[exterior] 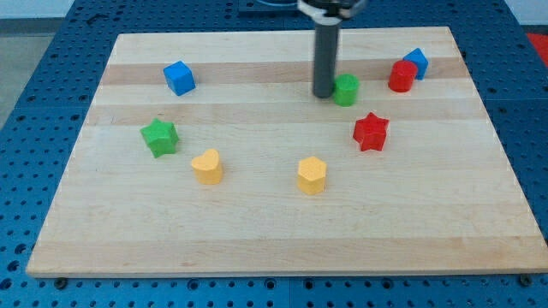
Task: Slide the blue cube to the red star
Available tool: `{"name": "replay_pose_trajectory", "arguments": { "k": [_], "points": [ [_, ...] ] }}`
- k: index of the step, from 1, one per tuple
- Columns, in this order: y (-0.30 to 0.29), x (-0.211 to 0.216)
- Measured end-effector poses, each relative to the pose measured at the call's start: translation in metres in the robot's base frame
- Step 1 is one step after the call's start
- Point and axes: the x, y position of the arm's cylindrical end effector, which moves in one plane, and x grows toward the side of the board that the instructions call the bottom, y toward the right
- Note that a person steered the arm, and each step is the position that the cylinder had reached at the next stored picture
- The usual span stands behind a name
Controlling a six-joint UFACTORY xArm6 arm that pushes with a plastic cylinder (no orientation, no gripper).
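Currently my tip rests on the board just left of a green block — seemingly touching it. No pincer exists; the rod holds nothing. The blue cube sits well apart at the view's upper left, the red star right of centre — so the tip must probably circle behind the cube.
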Motion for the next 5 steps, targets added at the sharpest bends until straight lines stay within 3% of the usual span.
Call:
{"name": "replay_pose_trajectory", "arguments": {
  "k": [2,4,5],
  "points": [
    [0.077,0.0],
    [0.04,0.01],
    [0.007,-0.013]
  ]
}}
